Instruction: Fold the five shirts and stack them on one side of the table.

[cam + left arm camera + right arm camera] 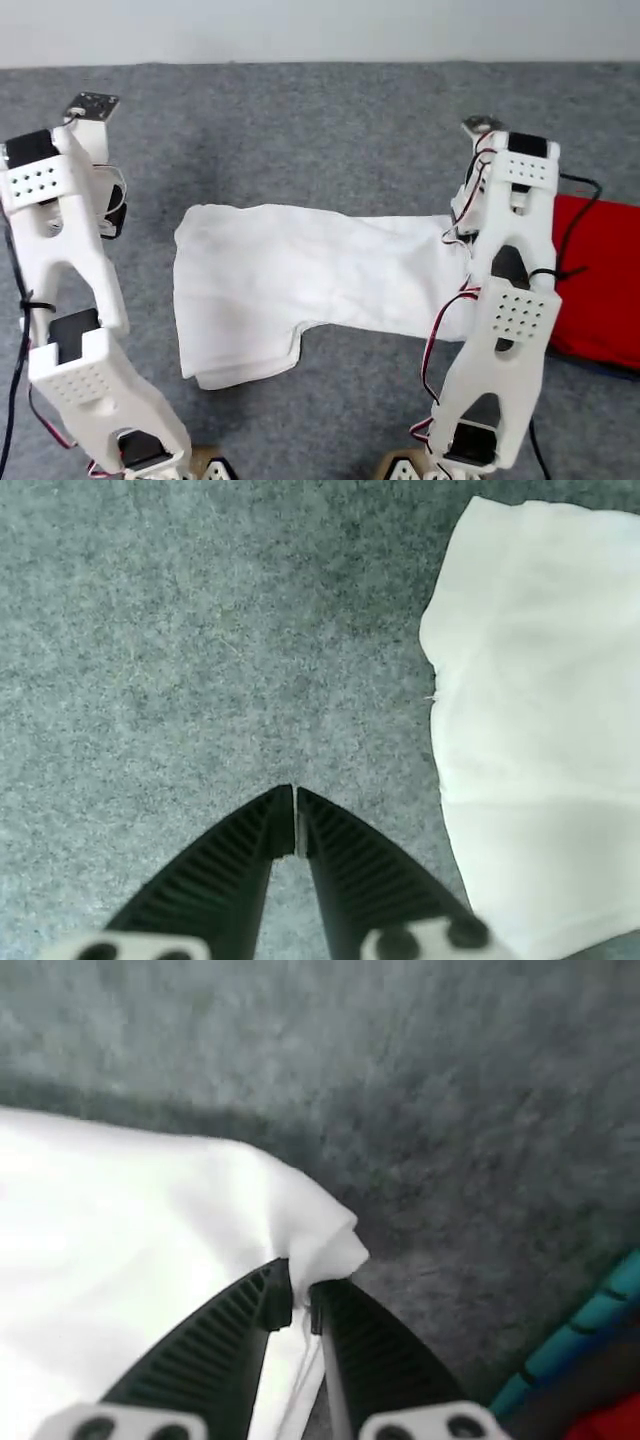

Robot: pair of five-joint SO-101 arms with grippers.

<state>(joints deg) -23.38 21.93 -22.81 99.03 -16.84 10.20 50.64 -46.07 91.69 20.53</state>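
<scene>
A white shirt (300, 285) lies spread across the middle of the grey table, partly folded, with a thicker layered part at its left end. My right gripper (300, 1305) is shut on a bunched corner of the white shirt (325, 1240) at its right end, under the right arm (510, 300). My left gripper (295, 820) is shut with nothing in it, hovering over bare grey cloth just left of the white shirt's edge (540, 720). The left arm (70, 290) stands along the table's left side.
A red shirt (600, 290) lies folded at the table's right edge, behind the right arm; something teal (590, 1330) shows near it in the right wrist view. The grey table surface (300, 130) stretches open at the back and front centre.
</scene>
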